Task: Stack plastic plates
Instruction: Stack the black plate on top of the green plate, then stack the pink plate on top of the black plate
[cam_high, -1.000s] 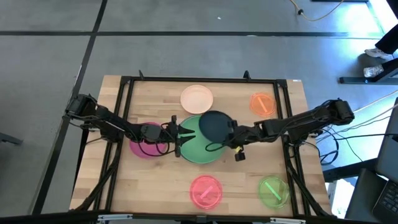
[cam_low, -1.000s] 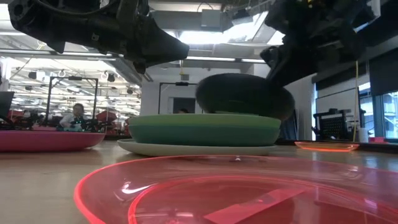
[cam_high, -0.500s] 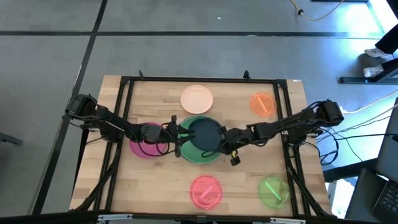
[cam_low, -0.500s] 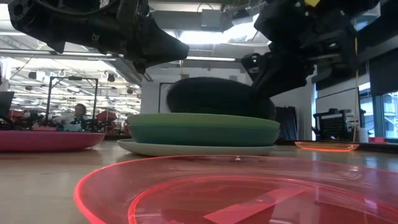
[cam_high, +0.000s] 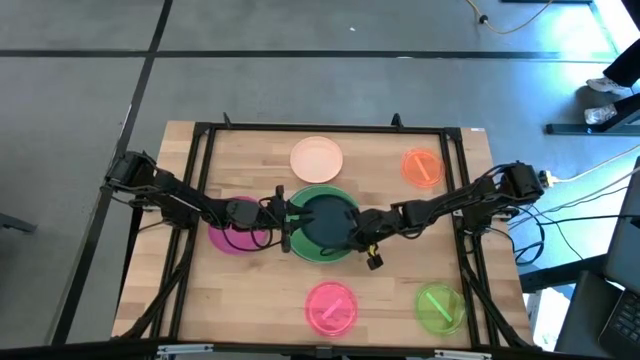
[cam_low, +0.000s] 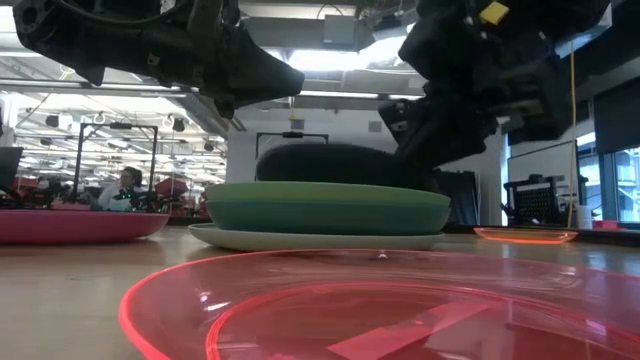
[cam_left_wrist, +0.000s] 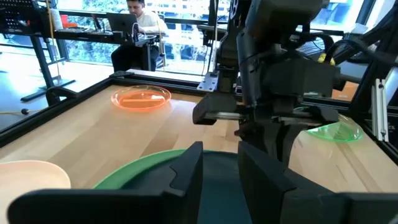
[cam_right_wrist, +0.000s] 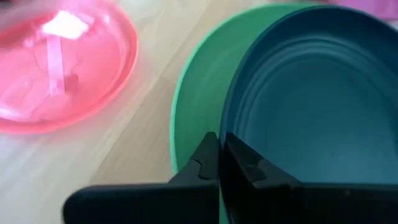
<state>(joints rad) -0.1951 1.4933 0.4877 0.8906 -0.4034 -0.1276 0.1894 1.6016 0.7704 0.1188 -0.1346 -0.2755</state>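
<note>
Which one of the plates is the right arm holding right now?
The dark navy plate, pinched at its rim in the right gripper's shut jaws over the green plate on the middle stack. The other plates lie loose on the table, away from that gripper.

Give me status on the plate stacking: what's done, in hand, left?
Done: green plate sits on a pale plate at centre. In hand: right pincer, shut on the navy plate, setting it on the green one; left pincer hovers at the stack's edge. Left: magenta, peach, orange, pink, lime plates.
</note>
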